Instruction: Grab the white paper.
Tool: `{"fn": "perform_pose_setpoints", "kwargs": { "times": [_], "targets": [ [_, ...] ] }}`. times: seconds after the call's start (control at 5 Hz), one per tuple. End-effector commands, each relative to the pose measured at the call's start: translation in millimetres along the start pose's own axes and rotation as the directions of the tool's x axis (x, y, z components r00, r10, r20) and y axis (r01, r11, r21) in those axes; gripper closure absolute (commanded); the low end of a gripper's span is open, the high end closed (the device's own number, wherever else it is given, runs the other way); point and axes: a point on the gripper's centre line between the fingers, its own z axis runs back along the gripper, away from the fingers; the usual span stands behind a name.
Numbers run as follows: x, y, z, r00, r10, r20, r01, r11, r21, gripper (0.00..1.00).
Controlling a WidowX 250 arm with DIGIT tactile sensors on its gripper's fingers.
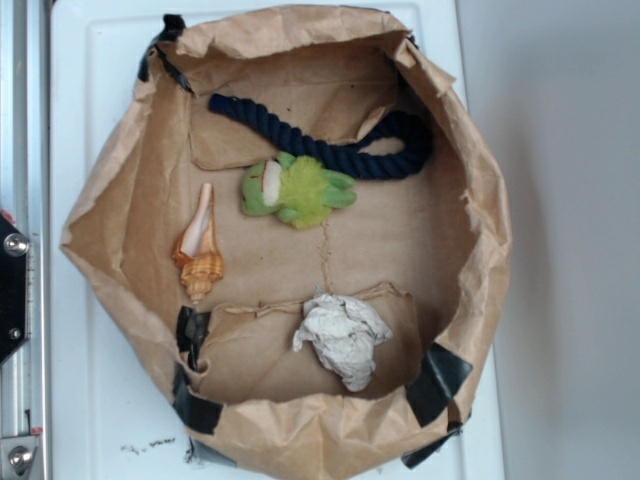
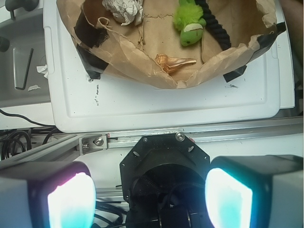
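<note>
White counter, brown bag [image 1: 120,215]: I should steer my spread, empty pincer [image 2: 149,202] squarely above the white paper [image 1: 341,339] near the bag's edge.

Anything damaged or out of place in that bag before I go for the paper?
The brown paper bag is rough: rim rolled down, a tear on its right wall, black tape patches at the corners. The white paper lies free on a bottom flap, apart from the seashell, green plush toy and rope.

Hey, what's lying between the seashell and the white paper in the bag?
Nothing loose: between the seashell and the white paper there is only the bag's brown paper floor, as the exterior view shows.
</note>
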Motion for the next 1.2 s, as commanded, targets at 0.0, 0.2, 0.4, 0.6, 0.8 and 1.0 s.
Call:
{"fn": "perform_pose_setpoints", "kwargs": {
  "times": [0.0,0.2,0.4,0.6,0.8,1.0],
  "targets": [
    [0,0,0,1.0,0.0,0.0,0.0,1.0,0.0,0.0],
    [13,-7,6,0.997,-0.007,-0.077,-0.001,0.994,-0.109,0.0],
    [63,5,-7,0.994,0.034,-0.104,-0.045,0.993,-0.111,0.0],
    [112,14,-20,0.999,-0.006,-0.051,-0.002,0.989,-0.146,0.0],
    [161,15,-34,0.995,-0.084,0.058,0.091,0.986,-0.141,0.0],
    [183,9,-54,0.982,-0.152,0.112,0.165,0.979,-0.121,0.0]
  ]
}}
